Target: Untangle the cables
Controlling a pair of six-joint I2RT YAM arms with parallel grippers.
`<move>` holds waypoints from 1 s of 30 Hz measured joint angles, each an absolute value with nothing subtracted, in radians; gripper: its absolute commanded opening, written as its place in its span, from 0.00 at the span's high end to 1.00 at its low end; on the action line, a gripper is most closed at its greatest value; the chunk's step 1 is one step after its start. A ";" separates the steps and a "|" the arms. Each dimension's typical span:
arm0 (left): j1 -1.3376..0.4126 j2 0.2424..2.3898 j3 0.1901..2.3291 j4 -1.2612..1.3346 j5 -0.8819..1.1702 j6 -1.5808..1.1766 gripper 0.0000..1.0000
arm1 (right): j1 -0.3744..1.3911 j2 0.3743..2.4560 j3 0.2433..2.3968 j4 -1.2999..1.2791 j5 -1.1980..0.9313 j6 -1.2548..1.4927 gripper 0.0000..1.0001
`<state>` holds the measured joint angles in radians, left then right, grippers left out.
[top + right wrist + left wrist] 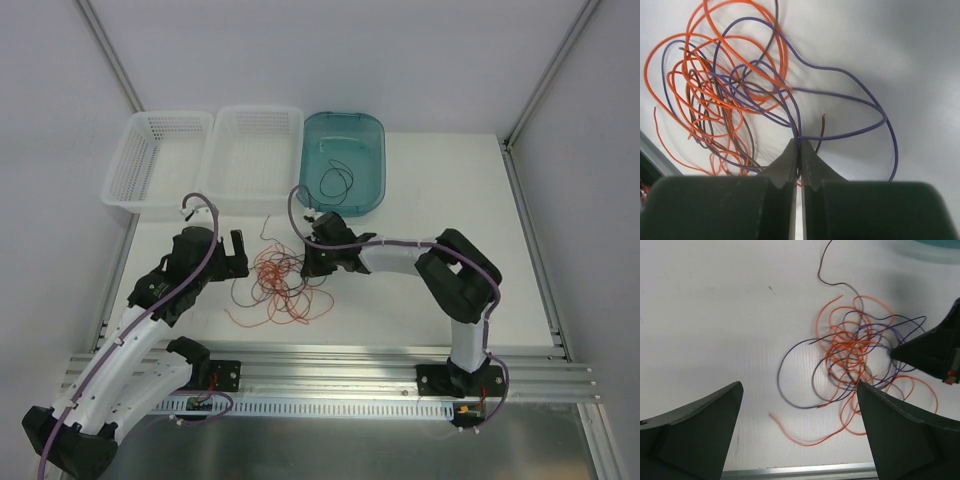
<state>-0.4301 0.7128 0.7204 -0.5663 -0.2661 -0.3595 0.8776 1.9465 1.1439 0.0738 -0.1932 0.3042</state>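
Tangle of hair-thin flexible wires [283,283]: mostly orange strands, several purple, few brown. Flat bench [440,200]: plain white. Pair of rectangular lattice plastic baskets [212,140], far left corner: white, open grid pattern. Rounded plastic tub [345,125], far edge: translucent teal; dark thin wire loop [337,180] inside. Left hand [798,385], right hand [799,150]: black.

Light was bright, even and diffuse, whitening the table [440,180] without hard glare. Just ahead of the right pincer [799,145] the cables [740,90] were sharp, throwing faint soft shadows; the pincer's own dark fingers looked blurred and featureless.
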 measured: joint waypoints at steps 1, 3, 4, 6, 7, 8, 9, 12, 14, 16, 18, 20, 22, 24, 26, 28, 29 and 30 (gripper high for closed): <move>-0.430 0.716 0.720 -0.566 -0.258 -0.360 0.01 | 0.853 1.911 1.102 0.068 -0.184 0.305 0.99; -0.430 0.723 0.720 -0.566 -0.234 -0.366 0.01 | 0.803 1.840 1.028 0.050 -0.153 0.303 0.99; -0.430 0.728 0.720 -0.566 -0.219 -0.376 0.01 | 0.778 1.801 0.990 0.034 -0.133 0.301 0.99; -0.430 0.741 0.720 -0.564 -0.184 -0.399 0.01 | 0.743 1.723 0.936 -0.017 -0.084 0.293 0.99; -0.430 0.750 0.720 -0.562 -0.170 -0.412 0.01 | 0.736 1.684 0.912 -0.030 -0.066 0.286 0.99; -0.430 0.761 0.717 -0.557 -0.149 -0.430 0.01 | 0.736 1.646 0.888 -0.042 -0.054 0.279 0.99; -0.431 0.772 0.709 -0.545 -0.127 -0.448 0.01 | 0.739 1.610 0.866 -0.049 -0.047 0.274 0.99; -0.441 0.815 0.667 -0.506 -0.091 -0.507 0.03 | 0.750 1.536 0.812 -0.064 -0.038 0.266 0.99; -0.479 0.860 0.630 -0.466 -0.087 -0.549 0.05 | 0.753 1.507 0.781 -0.070 -0.038 0.261 0.99; -0.531 0.907 0.603 -0.439 -0.097 -0.586 0.06 | 0.752 1.492 0.763 -0.077 -0.039 0.255 0.99; -0.583 0.971 0.598 -0.410 -0.125 -0.603 0.08 | 0.752 1.476 0.750 -0.089 -0.043 0.241 0.99; -0.617 1.038 0.600 -0.365 -0.154 -0.607 0.12 | 0.752 1.458 0.746 -0.107 -0.049 0.219 0.99; -0.632 1.103 0.607 -0.320 -0.177 -0.596 0.16 | 0.752 1.439 0.746 -0.120 -0.052 0.196 0.99; -0.636 1.155 0.612 -0.259 -0.186 -0.563 0.21 | 0.752 1.420 0.745 -0.131 -0.053 0.176 0.99; -0.636 1.211 0.622 -0.188 -0.186 -0.519 0.24 | 0.752 1.399 0.739 -0.133 -0.054 0.159 0.99; -0.640 1.268 0.637 -0.125 -0.179 -0.465 0.32 | 0.754 1.386 0.734 -0.134 -0.058 0.145 1.00; -0.643 1.288 0.641 -0.096 -0.173 -0.442 0.33 | 0.754 1.383 0.732 -0.134 -0.061 0.140 0.99; -0.648 1.311 0.644 -0.057 -0.157 -0.405 0.34 | 0.754 1.382 0.730 -0.134 -0.065 0.136 0.99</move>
